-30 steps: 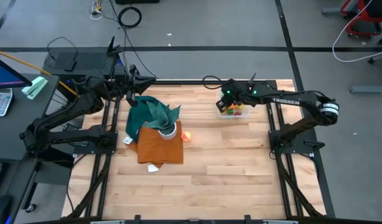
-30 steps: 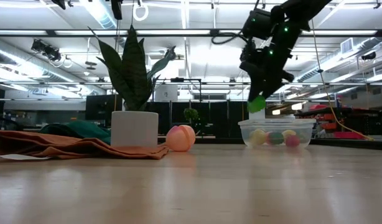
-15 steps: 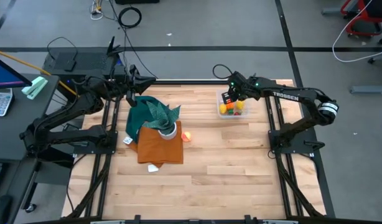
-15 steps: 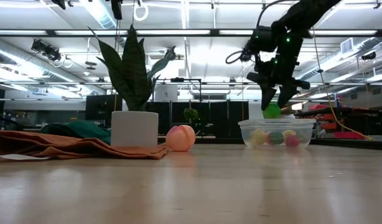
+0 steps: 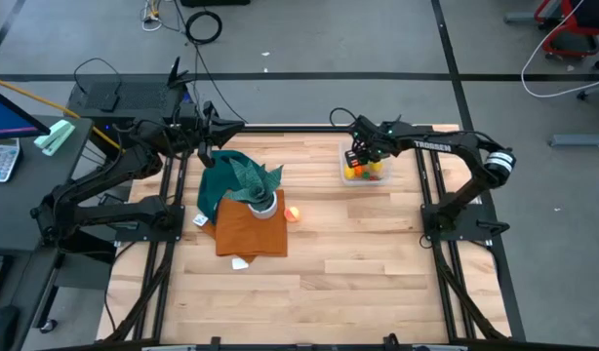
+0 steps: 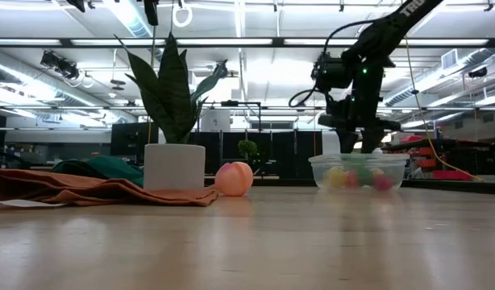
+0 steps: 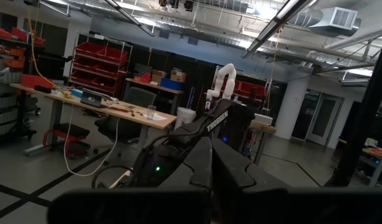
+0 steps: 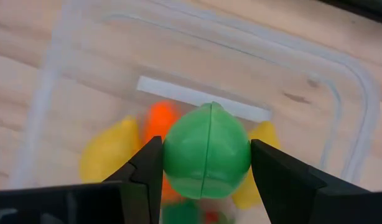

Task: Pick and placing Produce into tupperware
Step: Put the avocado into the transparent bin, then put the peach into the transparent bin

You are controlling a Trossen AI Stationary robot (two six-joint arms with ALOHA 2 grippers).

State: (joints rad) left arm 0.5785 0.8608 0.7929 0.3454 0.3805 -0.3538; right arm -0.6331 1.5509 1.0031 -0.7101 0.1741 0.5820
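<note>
The clear tupperware (image 8: 359, 87) stands at the table's far right (image 5: 364, 175) and holds yellow (image 8: 109, 152) and orange (image 8: 161, 121) produce. My right gripper (image 8: 206, 171) reaches down into its opening (image 6: 356, 149), shut on a green ball of produce (image 8: 206, 149). A peach-coloured piece of produce (image 6: 234, 178) rests on the table beside the white plant pot (image 6: 174, 167). My left gripper (image 7: 211, 171) is shut on nothing, raised over the table's far left (image 5: 221, 129). My right gripper pinches the green ball's two opposite sides (image 8: 169, 158) between its two fingers (image 8: 275, 171). The fingers come from above, pointing steeply down. The ball hangs over the produce in the tupperware; whether it touches any of it, I cannot tell.
The potted plant (image 5: 253, 180) stands on an orange cloth (image 5: 249, 231) at the left, with a green cloth (image 5: 218, 183) behind it. The peach-coloured piece (image 5: 293, 214) lies just right of the pot. Bare wood stretches across the table's middle and near side.
My right gripper has carried the green ball from above the tupperware's left end over its opening and down to its rim, rolling at the wrist as it sank. It has stayed shut on the ball.
</note>
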